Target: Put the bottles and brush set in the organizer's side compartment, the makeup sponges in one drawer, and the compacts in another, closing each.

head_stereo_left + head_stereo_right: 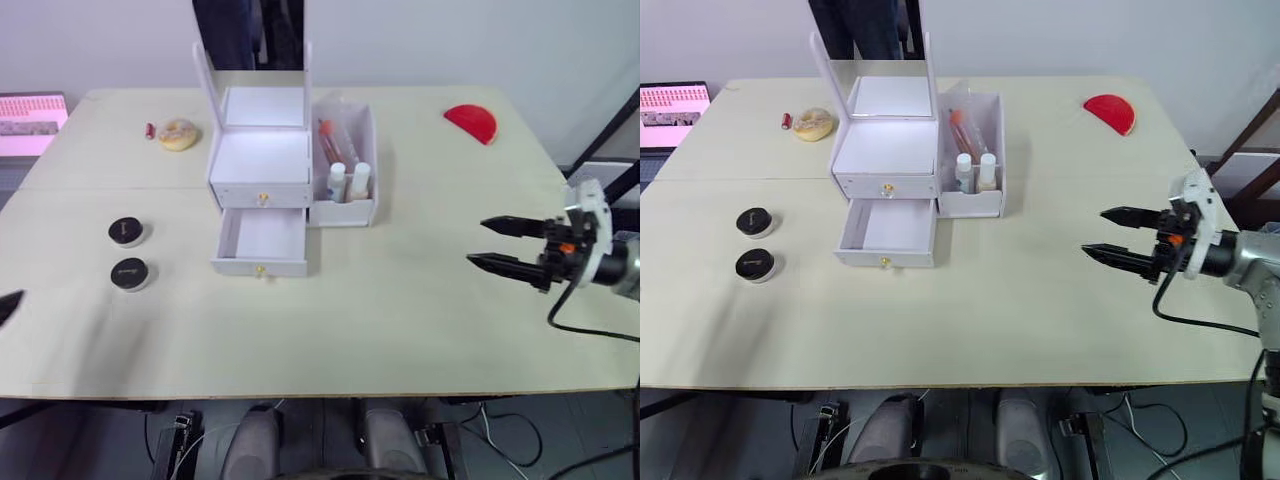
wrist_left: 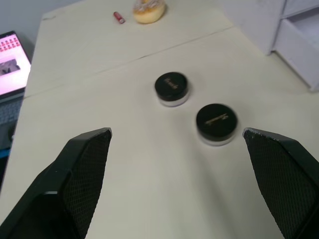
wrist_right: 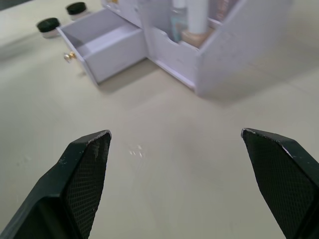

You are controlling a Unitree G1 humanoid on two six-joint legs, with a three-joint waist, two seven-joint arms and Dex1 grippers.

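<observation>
Right gripper (image 1: 492,244) hangs low over the table's (image 1: 400,310) right side, fingers spread wide and pointing left at the organizer (image 1: 290,170), holding nothing. Left gripper (image 2: 177,137) is wide open and empty too, aimed at the two compacts (image 1: 129,252) on the left. Bottles (image 1: 348,181) and brush set (image 1: 332,143) sit in the side compartment; the lower drawer (image 1: 262,243) is pulled out.
</observation>
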